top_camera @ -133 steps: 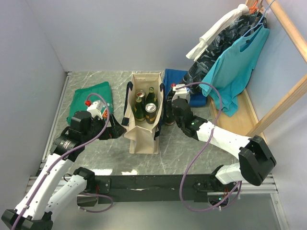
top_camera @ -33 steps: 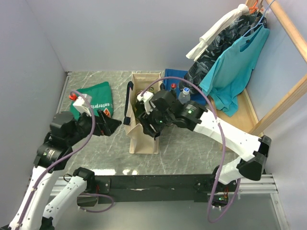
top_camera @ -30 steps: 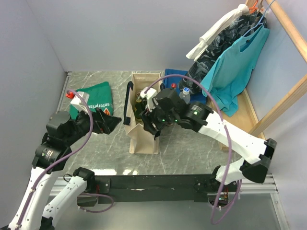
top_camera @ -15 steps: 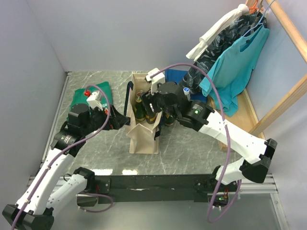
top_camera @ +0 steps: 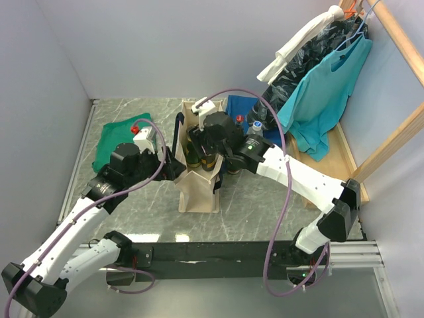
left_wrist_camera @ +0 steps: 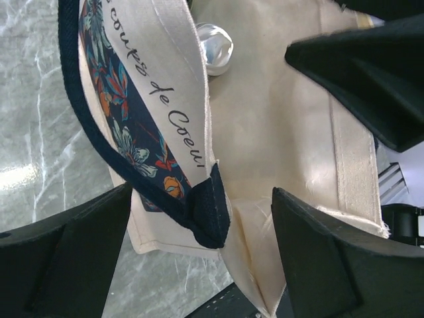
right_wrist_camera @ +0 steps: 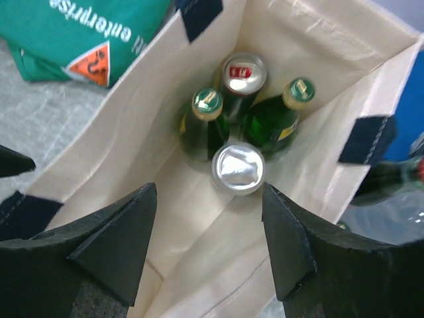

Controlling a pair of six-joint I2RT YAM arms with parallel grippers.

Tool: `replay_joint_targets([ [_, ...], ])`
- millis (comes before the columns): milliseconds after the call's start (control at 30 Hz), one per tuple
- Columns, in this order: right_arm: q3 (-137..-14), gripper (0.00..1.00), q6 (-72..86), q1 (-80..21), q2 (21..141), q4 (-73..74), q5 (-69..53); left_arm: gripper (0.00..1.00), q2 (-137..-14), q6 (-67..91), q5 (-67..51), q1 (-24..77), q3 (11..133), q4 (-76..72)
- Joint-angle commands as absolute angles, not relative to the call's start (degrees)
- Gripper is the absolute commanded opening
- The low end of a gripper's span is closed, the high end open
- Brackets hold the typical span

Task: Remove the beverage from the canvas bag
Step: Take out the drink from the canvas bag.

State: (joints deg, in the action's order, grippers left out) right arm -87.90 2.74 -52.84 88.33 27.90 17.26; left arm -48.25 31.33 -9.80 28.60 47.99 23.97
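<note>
1. Left wrist view: the left hand [left_wrist_camera: 202, 202], fingers wide apart, has the canvas bag [left_wrist_camera: 278, 132] corner and its navy strap [left_wrist_camera: 73, 99] between them.
2. The right wrist view looks inside the bag: the right hand [right_wrist_camera: 209, 195], fingers apart, hangs over a silver can [right_wrist_camera: 238, 167], with green bottles [right_wrist_camera: 268, 122] beyond it.

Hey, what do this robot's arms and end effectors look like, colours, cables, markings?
The left arm and right arm have white links with black joints. A purple cable runs along each to a white camera block at the wrist; the left block has red fittings. The left end effector and right end effector each have two black wedge-shaped fingers.
</note>
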Motion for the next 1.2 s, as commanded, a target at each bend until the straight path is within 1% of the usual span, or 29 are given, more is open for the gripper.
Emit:
replay_joint_targets([
  [0,-87.2,0.71,4.3,-52.7,88.6,26.8,16.1,0.85,-47.6,31.6,-6.9,29.4,47.8,23.6],
  [33,-87.1,0.7,4.8,-52.7,88.8,27.2,15.9,0.84,-47.5,31.5,-6.7,29.5,47.6,24.3],
  [133,-86.7,0.7,5.7,-52.7,89.4,28.6,14.2,0.74,-47.5,31.2,-6.1,29.6,47.4,25.8],
  [167,-86.6,0.69,6.1,-52.7,89.3,29.1,13.8,0.68,-47.6,31.0,-6.0,29.6,47.4,26.4],
  [233,-85.9,0.69,7.0,-52.7,89.4,29.7,13.2,0.62,-47.5,30.9,-6.2,29.6,47.4,27.5],
  [267,-85.6,0.69,7.3,-52.7,89.6,30.4,13.0,0.57,-47.4,30.9,-6.2,29.6,47.4,28.2],
  [333,-85.2,0.68,8.0,-52.6,89.5,31.3,12.8,0.53,-47.1,30.8,-6.6,29.7,47.1,28.9],
  [367,-84.8,0.68,8.2,-52.7,89.4,31.8,12.7,0.5,-47.1,30.8,-6.6,29.7,47.0,29.2],
  [433,-84.2,0.68,9.0,-52.7,89.0,32.5,12.8,0.47,-46.8,30.8,-6.6,29.6,47.1,30.2],
  [467,-83.9,0.68,9.3,-52.7,88.9,33.0,12.6,0.43,-46.8,30.8,-6.7,29.7,47.1,30.6],
  [667,-81.1,0.68,11.7,-52.7,87.5,32.2,13.0,0.42,-46.8,30.8,-8.3,29.9,46.8,31.4],
  [833,-83.1,0.68,11.7,-52.6,89.6,33.6,15.8,0.42,-47.5,30.6,-11.1,31.1,45.4,29.8],
  [900,-85.8,0.68,11.4,-52.7,91.0,34.2,17.0,0.45,-47.9,30.8,-10.8,31.9,45.0,29.5],
  [1000,-90.5,0.69,10.4,-52.2,93.2,34.6,16.6,0.55,-48.1,31.3,-8.7,33.1,44.5,29.5],
  [1033,-91.9,0.7,9.8,-51.4,93.9,34.9,16.2,0.57,-48.3,31.5,-7.7,33.2,44.6,29.7],
  [1167,-100.5,0.7,10.1,-48.8,99.3,39.8,13.3,0.57,-47.2,33.3,-2.3,34.7,45.4,32.3],
])
